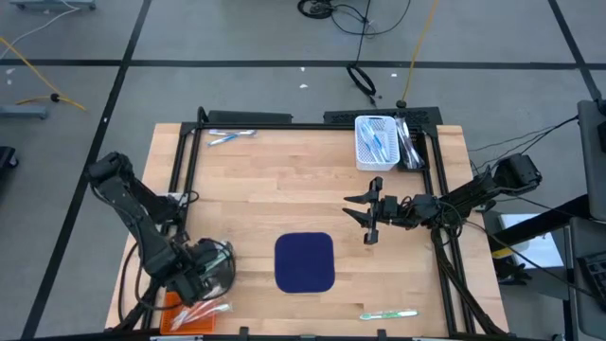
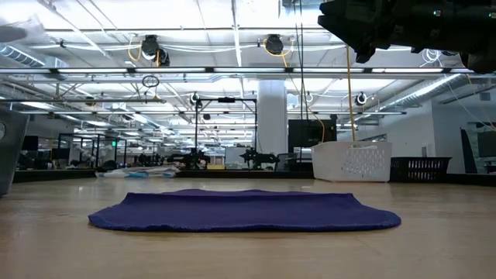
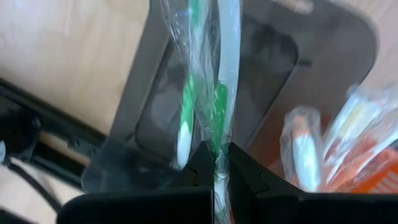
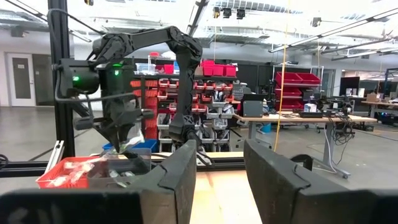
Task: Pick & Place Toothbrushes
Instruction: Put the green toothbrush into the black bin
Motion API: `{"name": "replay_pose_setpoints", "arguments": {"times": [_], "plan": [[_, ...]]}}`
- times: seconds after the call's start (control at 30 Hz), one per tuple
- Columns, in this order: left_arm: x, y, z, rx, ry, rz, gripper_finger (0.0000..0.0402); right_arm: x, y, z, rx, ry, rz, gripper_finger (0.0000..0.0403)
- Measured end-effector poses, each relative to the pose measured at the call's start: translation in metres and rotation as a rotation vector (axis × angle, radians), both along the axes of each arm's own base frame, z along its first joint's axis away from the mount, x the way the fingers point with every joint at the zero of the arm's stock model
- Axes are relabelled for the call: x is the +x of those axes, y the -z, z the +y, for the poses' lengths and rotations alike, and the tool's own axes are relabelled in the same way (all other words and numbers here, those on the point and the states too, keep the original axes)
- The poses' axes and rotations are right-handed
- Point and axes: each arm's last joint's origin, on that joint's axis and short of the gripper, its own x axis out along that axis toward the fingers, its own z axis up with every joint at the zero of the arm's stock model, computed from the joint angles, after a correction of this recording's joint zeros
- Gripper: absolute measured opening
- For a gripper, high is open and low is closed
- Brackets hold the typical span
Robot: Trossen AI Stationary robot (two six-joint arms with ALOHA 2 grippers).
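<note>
Overhead, left claw indistinct, wrist view: pinching wrapped green toothbrush, right claw part open.

Bright, even light comes from ceiling strip lamps, which glare white in the low view. Shadows on the tabletop are soft. The left wrist view is blurred, perhaps out of focus.

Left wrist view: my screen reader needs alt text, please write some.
The left gripper has its fingers shut on a green-and-white toothbrush in clear wrapping, above a grey tray. Beside it lie wrapped orange toothbrushes.
</note>
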Motion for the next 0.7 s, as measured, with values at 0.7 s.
{"name": "replay_pose_setpoints", "arguments": {"times": [0.7], "plan": [[-0.017,0.017,-0.006,0.059,-0.099,0.075,0.0065,0.000,0.001,0.000,-0.004,0.000,0.015,0.0121]]}}
